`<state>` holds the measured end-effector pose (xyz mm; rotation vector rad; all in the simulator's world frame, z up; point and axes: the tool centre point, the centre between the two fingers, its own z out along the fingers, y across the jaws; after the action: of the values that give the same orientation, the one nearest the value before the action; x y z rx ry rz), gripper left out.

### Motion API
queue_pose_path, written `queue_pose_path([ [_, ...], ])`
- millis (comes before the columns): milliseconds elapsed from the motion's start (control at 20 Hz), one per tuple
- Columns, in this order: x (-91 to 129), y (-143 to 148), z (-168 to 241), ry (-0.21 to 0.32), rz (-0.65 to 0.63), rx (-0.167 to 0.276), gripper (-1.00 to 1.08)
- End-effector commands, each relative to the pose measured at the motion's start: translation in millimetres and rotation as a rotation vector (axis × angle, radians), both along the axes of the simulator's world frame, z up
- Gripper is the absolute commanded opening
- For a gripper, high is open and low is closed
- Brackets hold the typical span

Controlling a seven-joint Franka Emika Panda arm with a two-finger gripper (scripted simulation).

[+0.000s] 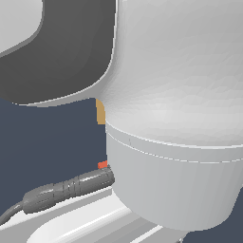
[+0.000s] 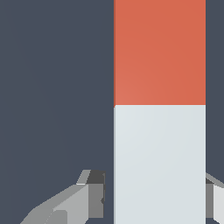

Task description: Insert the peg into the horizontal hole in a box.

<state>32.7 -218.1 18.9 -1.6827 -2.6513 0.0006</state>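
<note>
In the wrist view the peg (image 2: pixel 159 109) lies straight ahead on the dark floor, its red-orange half farther from me and its pale grey-white half nearer. My gripper (image 2: pixel 155 199) straddles the pale half. One finger (image 2: pixel 94 192) stands a thin gap off the peg's side. The other finger (image 2: pixel 214 197) is at the opposite side, at the picture's edge. The jaws look open. In the exterior view only a red-orange speck of the peg (image 1: pixel 102 164) and a tan sliver of the box (image 1: pixel 100 111) show past the arm. The hole is hidden.
The arm's large white link (image 1: pixel 175 118) fills most of the exterior view, and a dark link (image 1: pixel 61 52) sits behind it. A grey cable connector (image 1: pixel 66 187) juts out at the exterior view's left. The dark blue-grey floor (image 2: pixel 52 87) surrounds the peg.
</note>
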Motion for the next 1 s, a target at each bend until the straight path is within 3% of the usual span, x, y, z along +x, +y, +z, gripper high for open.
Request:
queue_pose_path([
  [0,0.7,-0.2,0.2,-0.001,0.000,0.000,-1.00],
  [600,-0.1,1.6,0.3,-0.001,-0.002,0.000,-1.00],
  [950,-6.9,17.1,3.9,-0.001,-0.022,0.000,-1.00],
])
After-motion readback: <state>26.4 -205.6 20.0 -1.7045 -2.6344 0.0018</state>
